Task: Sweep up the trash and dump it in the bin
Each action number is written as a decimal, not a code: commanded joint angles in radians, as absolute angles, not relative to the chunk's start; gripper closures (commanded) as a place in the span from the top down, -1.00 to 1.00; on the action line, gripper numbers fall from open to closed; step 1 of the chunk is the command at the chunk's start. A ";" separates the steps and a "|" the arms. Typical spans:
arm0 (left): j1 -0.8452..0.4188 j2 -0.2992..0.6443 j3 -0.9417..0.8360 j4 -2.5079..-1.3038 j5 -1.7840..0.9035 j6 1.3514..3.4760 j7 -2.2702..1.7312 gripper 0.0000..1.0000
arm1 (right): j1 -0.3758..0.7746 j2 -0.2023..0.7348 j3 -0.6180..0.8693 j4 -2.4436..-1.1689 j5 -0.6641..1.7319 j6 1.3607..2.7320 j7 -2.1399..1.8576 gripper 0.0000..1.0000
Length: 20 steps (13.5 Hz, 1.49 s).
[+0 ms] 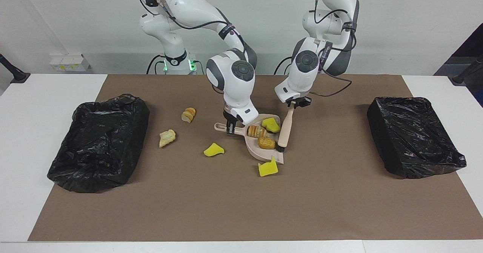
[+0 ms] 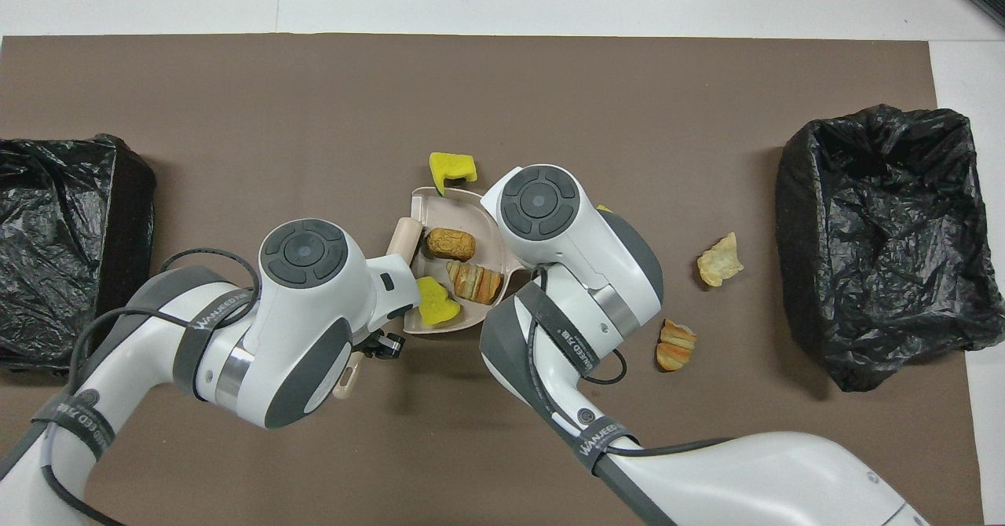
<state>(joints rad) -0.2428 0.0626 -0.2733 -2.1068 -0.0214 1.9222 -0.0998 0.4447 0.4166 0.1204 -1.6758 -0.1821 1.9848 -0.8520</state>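
Note:
My right gripper [image 1: 231,127] is shut on the handle of the beige dustpan [image 1: 258,154], which rests on the brown mat. Three pieces of trash lie in the pan: a yellow sponge chunk [image 1: 271,124], a striped bread bit [image 1: 256,131] and a brown bread bit [image 1: 266,143]. My left gripper [image 1: 296,104] is shut on the beige brush [image 1: 285,130], whose head stands at the pan's side. Another yellow chunk [image 1: 268,168] lies at the pan's open lip. A yellow chunk [image 1: 213,150], a tan bit [image 1: 167,138] and a bread bit [image 1: 188,114] lie toward the right arm's end.
Two bins lined with black bags stand on the mat, one [image 1: 100,141] at the right arm's end and one [image 1: 413,136] at the left arm's end. In the overhead view the right arm covers its own gripper and part of the dustpan [image 2: 420,200].

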 commanded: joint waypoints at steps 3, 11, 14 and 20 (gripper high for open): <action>-0.181 0.116 -0.264 -2.004 0.036 1.899 -0.094 -1.00 | 0.410 0.365 0.127 -1.681 -0.201 1.912 -0.833 -1.00; -0.042 0.276 -0.264 -1.775 0.193 1.905 0.067 -1.00 | 0.258 0.284 0.126 -1.684 -0.235 1.827 -1.071 -1.00; -0.038 0.337 -0.264 -1.711 0.244 1.902 0.112 -1.00 | 0.242 0.331 0.126 -1.657 -0.297 1.856 -1.091 -1.00; -0.058 0.396 -0.275 -1.658 0.285 1.884 0.175 -1.00 | 0.262 0.451 0.127 -1.560 -0.348 1.855 -1.074 -1.00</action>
